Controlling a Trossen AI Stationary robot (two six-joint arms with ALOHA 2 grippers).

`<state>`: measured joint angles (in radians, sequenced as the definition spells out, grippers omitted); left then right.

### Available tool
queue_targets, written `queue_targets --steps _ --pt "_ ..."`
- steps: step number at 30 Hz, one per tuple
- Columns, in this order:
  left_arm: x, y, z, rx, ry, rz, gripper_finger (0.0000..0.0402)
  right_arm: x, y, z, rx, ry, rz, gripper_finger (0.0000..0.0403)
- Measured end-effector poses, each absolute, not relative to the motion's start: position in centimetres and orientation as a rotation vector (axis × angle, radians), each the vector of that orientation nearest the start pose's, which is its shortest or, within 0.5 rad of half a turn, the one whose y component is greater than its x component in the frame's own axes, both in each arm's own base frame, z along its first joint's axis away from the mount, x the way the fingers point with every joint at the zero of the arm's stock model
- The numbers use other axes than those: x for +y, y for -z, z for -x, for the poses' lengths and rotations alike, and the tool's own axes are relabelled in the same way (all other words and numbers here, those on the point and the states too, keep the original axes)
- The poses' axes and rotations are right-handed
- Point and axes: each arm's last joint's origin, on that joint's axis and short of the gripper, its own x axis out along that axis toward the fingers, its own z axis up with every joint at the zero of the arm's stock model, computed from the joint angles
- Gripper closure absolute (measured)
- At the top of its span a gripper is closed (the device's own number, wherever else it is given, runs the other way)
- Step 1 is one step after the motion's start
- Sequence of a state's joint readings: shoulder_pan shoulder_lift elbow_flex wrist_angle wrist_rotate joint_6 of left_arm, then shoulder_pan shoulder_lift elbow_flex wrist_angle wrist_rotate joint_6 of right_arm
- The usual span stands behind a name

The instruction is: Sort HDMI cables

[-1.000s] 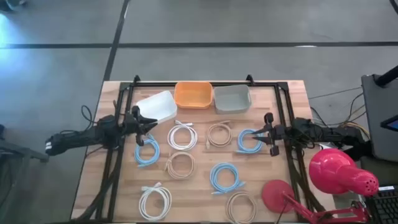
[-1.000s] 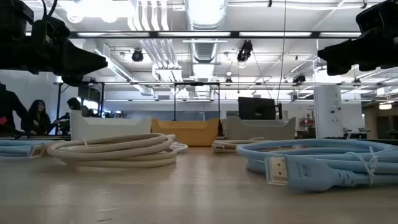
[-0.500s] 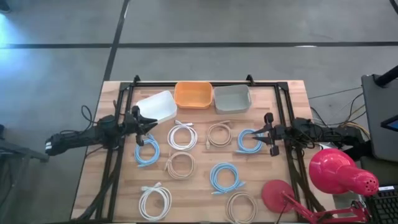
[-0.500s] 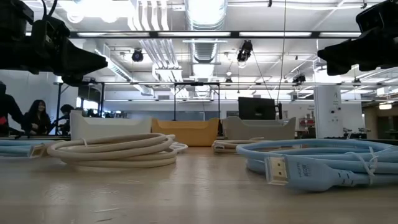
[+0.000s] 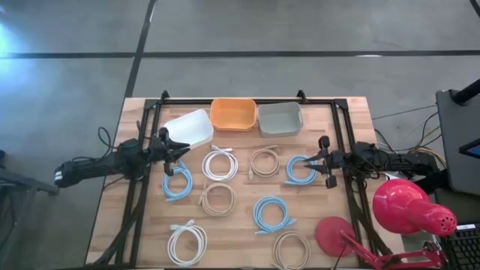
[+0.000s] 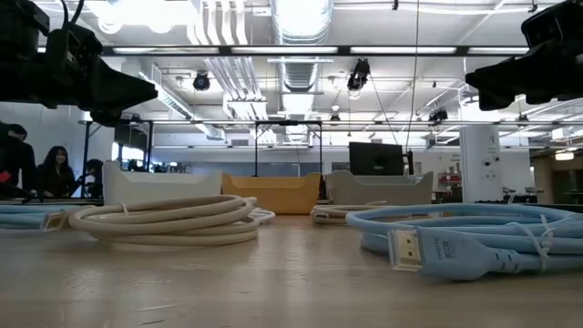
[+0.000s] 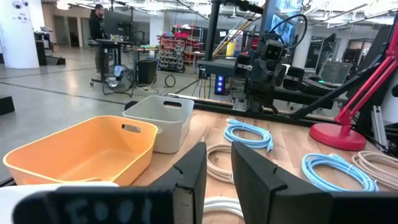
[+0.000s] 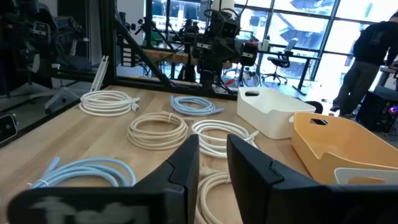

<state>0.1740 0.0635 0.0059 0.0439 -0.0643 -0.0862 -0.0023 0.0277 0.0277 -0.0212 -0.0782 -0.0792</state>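
Note:
Coiled HDMI cables lie flat on the wooden table (image 5: 135,225). Light blue coils lie at left (image 5: 178,184), right (image 5: 301,171) and near middle (image 5: 271,215). White coils lie at centre (image 5: 220,164) and near left (image 5: 187,241). Beige coils lie at centre (image 5: 265,162), middle (image 5: 217,199) and near edge (image 5: 291,249). My left gripper (image 5: 184,154) (image 7: 217,180) hovers partly open and empty above the table, left of the white centre coil. My right gripper (image 5: 309,161) (image 8: 213,168) hovers partly open and empty over the right blue coil.
Three bins stand along the far edge: white (image 5: 187,127), orange (image 5: 233,114), grey (image 5: 280,118). A red desk lamp (image 5: 409,206) with its round base (image 5: 335,234) stands at the near right corner. A black frame (image 5: 247,100) runs along the table's far and side edges.

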Motion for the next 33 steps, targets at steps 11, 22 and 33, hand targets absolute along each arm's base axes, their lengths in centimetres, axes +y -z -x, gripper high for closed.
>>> queue_targets --steps 11,22,33 --pt "1.94 -16.47 -9.94 0.003 -0.239 0.087 0.0321 0.21 -16.88 -9.77 0.018 -0.077 0.078 0.0317" --pt "1.93 -16.47 -9.94 0.004 -0.239 0.087 0.0321 0.2 -16.88 -9.77 0.018 -0.077 0.078 0.0335" --pt "1.93 -16.47 -9.94 0.003 -0.238 0.087 0.0321 0.2 -16.88 -9.77 0.018 -0.077 0.078 0.0318"
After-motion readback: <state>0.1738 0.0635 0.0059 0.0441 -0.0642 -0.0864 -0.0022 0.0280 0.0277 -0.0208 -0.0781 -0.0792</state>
